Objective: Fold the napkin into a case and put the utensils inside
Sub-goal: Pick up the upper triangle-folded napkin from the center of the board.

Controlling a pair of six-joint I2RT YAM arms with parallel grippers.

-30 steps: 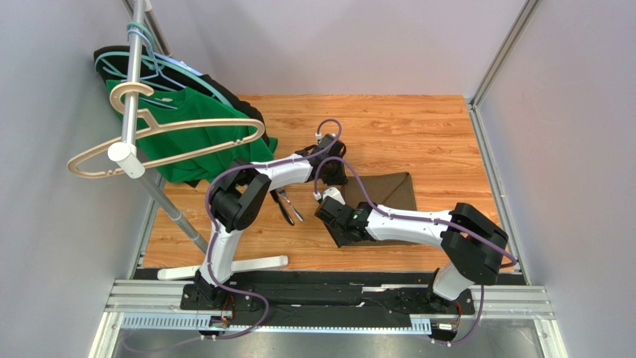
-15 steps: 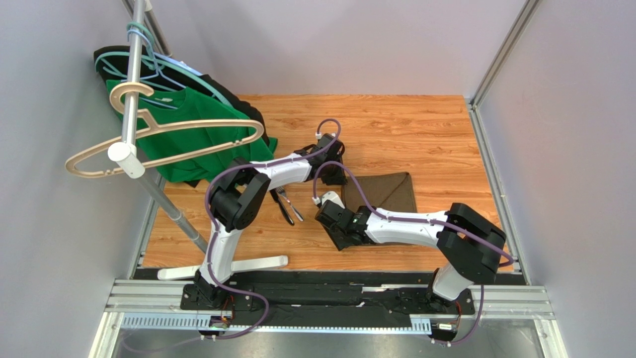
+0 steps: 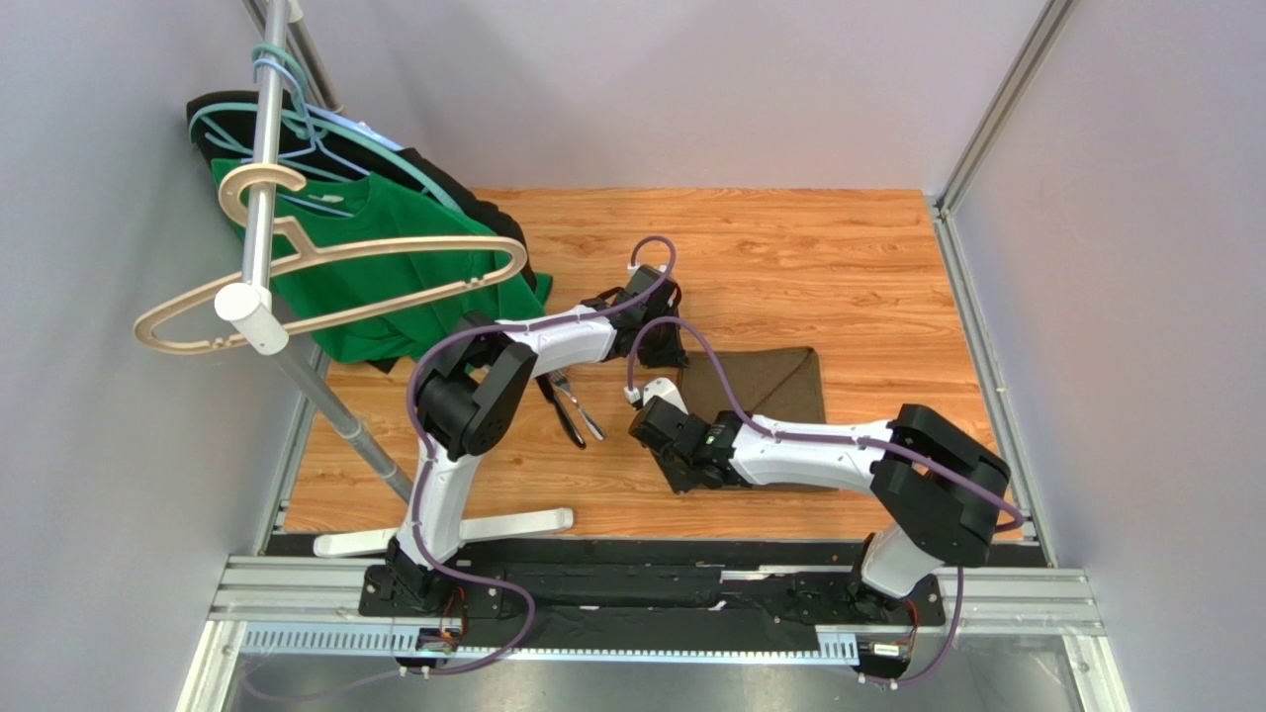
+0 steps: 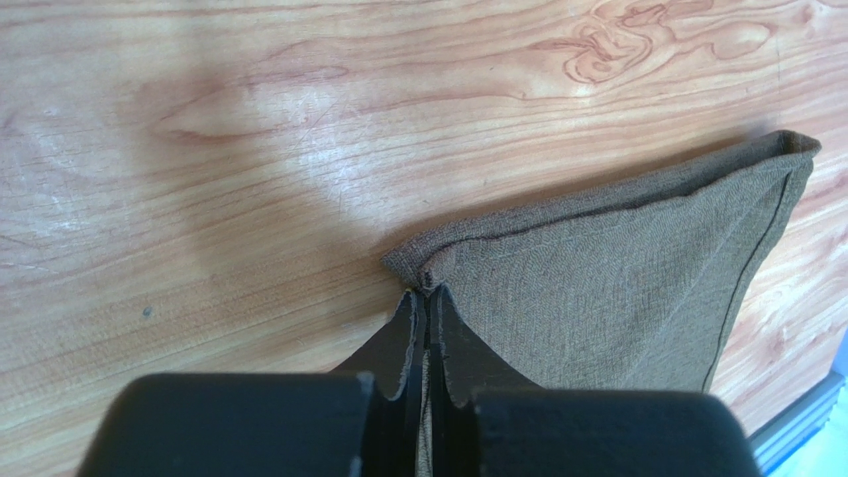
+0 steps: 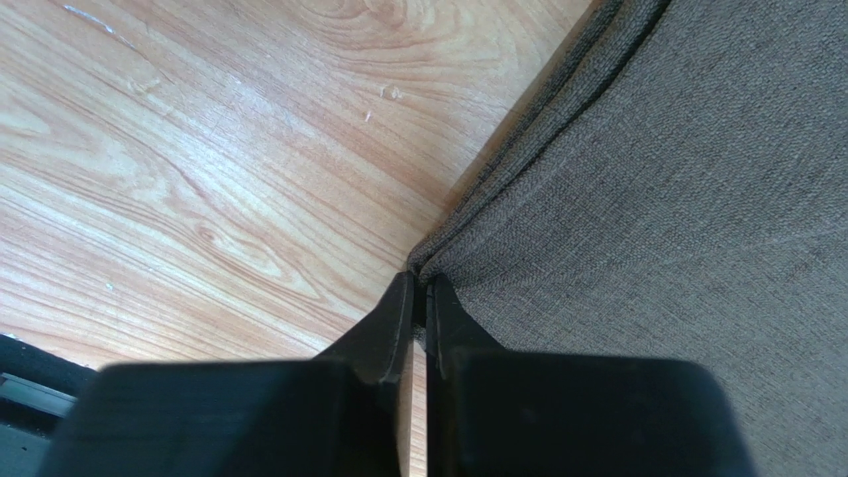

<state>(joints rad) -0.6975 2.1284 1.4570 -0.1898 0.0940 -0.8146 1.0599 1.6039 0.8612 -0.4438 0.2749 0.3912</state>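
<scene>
Now both arms meet at the napkin [image 3: 788, 383], which lies flat on the wooden desk [image 3: 803, 245], right of centre, with a diagonal fold across it. The left gripper [image 4: 426, 291] is pressed shut and pinches the cloth's far-left corner, with a little fabric bunched at its tips. The right gripper [image 5: 418, 281] is almost closed as well, nipping the near-left edge where the folded layers stack. The utensils [image 3: 572, 410] lie on bare wood left of the napkin, not touching it. A green shirt [image 3: 401, 275] hangs far left.
</scene>
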